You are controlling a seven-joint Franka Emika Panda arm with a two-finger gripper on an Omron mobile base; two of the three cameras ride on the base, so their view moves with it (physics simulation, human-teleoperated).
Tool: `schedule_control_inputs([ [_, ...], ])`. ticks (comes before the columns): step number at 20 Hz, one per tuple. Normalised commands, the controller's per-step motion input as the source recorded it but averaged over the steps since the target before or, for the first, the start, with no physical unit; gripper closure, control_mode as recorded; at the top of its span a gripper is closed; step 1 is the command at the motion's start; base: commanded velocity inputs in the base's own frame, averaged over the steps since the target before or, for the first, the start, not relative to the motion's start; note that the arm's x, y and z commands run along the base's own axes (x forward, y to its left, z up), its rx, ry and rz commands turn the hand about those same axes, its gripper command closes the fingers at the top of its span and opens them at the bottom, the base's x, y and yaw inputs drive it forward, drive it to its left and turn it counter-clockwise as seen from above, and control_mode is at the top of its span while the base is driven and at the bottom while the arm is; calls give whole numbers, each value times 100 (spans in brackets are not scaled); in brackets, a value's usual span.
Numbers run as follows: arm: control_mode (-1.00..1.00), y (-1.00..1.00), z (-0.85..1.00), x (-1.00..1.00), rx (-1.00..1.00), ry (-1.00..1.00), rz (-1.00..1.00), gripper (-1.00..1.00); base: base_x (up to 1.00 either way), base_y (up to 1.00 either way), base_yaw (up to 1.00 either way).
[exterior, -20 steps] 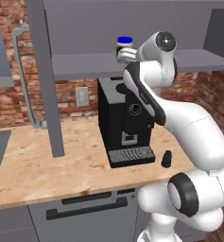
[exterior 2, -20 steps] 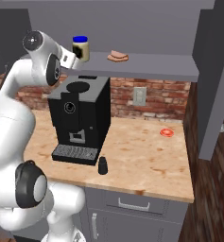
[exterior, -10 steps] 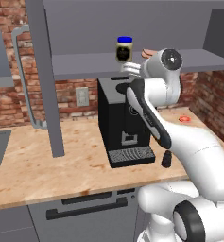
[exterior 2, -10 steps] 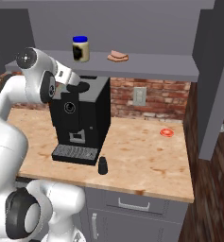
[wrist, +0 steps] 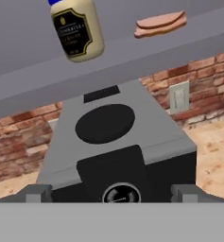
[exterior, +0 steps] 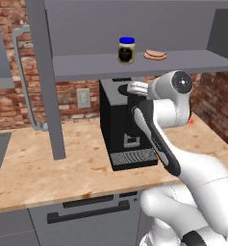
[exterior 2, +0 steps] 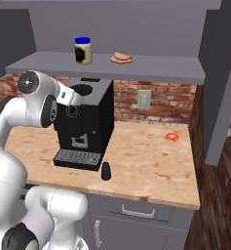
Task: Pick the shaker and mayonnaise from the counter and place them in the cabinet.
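1. Upper centre of the left base view: the mayonnaise [exterior: 126,50] stands upright on the cabinet [exterior: 134,65] shelf, blue lid up, with a flat piece of sliced meat [exterior: 155,55] just beside it to the right.
2. I note the change from one second ago: the hand was then up at the jar on the shelf; it has since drawn back and down, and the jar stands alone.
3. I now find the gripper [exterior 2: 81,95] at centre left of the right base view, over the top of the black coffee machine [exterior 2: 85,124], well below the shelf edge.
4. Finger state: spread wide and empty. In the hand view the two tips sit far apart at the bottom corners, with only the machine top between them.
5. My judgement: the first placement is complete and half of the task remains.
6. Remaining item: the shaker [exterior 2: 105,171] stands upright on the counter [exterior 2: 146,161], lower centre of the right base view, just in front of the machine's tray at its right corner.
7. A small red object [exterior 2: 171,137] lies on the counter at centre right, well apart from the shaker.
8. Cabinet contents at present: jar and meat only, with bare shelf to the left of the jar.
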Motion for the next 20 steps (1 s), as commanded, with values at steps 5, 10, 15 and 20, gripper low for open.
schedule_control_inputs([
  [5, -100, -12, -24, -45, 0, 0, 2, -100, 0, 0, 0],
  [10, -100, -19, -31, -38, 0, 0, 1, -100, 0, 0, 0],
  [15, -100, -29, -39, -30, 0, 0, 1, -100, 0, 0, 0],
  [20, -100, -36, -43, -14, 0, 0, 3, -100, 0, 0, 0],
])
